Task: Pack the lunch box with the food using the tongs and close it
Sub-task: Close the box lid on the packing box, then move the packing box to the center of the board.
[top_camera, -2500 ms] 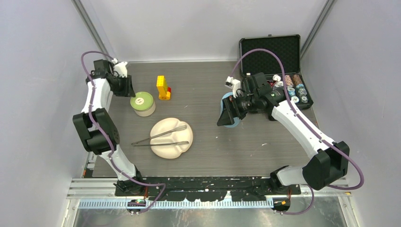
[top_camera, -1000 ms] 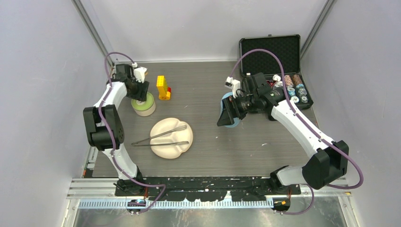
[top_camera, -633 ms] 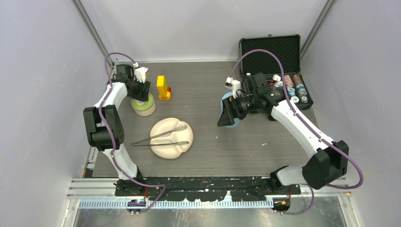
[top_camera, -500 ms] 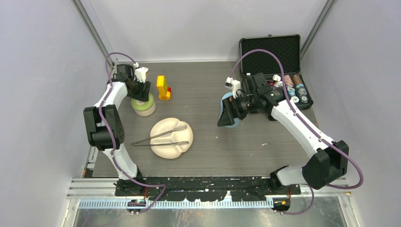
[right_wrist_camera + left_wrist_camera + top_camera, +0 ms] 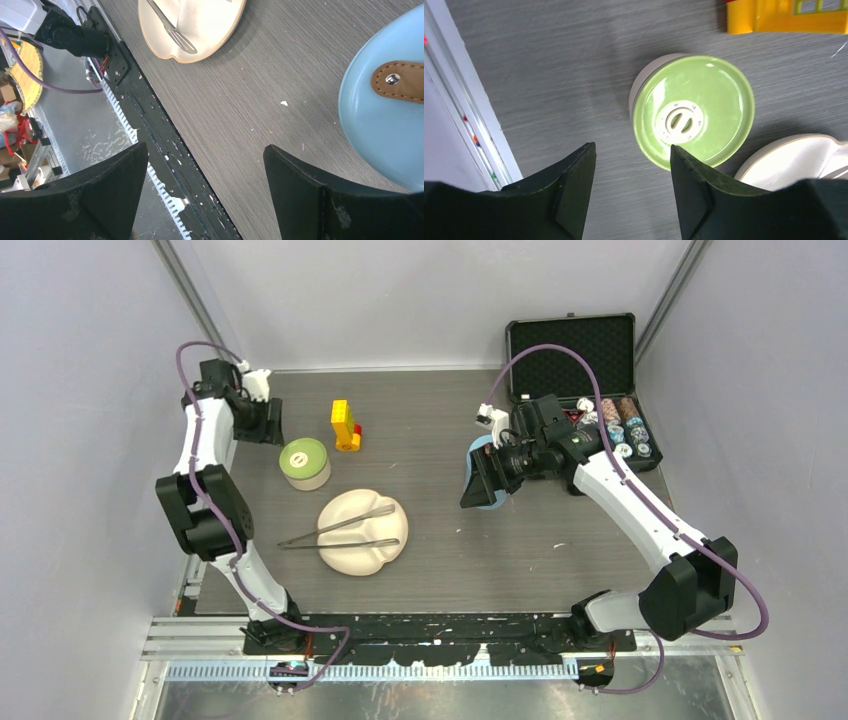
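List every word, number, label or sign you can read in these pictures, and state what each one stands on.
No text can be read anywhere.
Green lid: tiny marks ring its white centre dial, too small to read.
Chips in the black case: printed faces, too blurred to read.
Brown handle on the blue lid: a rivet only, no lettering.
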Tool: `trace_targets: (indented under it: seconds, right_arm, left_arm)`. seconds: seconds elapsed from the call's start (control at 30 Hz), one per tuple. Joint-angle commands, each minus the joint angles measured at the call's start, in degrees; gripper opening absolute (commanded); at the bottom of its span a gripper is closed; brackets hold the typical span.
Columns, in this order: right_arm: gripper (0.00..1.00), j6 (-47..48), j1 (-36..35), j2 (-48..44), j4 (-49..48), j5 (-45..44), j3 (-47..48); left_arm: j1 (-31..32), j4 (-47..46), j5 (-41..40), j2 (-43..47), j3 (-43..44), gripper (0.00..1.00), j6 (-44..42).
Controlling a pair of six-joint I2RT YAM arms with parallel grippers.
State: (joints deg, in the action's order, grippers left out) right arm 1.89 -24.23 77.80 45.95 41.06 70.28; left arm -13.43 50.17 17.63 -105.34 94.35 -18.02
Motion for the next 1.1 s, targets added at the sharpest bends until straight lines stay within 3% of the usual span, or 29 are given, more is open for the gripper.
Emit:
trace_targets:
  seconds: [0.0,0.3,0.5,0.73,1.07]
  right_arm:
    - [0.90,1.10,0.27,-1.16,-0.12,0.26,2.16]
    - [0.90,1.75,0.29,-2.57,0.35,-1.16,2.40]
    - [0.90,1.40,0.99,-3.39,0.28,-2.93,3.61]
    - [0.92,-0.58,3.41,-4.74,-0.79,-3.47,4.69]
    - [0.93,-3.15,6.77,-5.17,-1.57,-3.81,8.46]
  left_arm:
    - [-1.88,3.40,1.79,-0.99,-1.12,0.58,-0.43]
    - [-2.12,-0.47,4.34,-4.50,-7.09,0.55,1.24]
    - [-1.05,-1.37,7.55,-4.66,-9.16,0.44,1.39]
    - [3.65,-1.91,7.91,-2.08,-12.56,0.41,0.45]
    - [12.74,-3.60,6.99,0.48,-13.92,0.40,5.81]
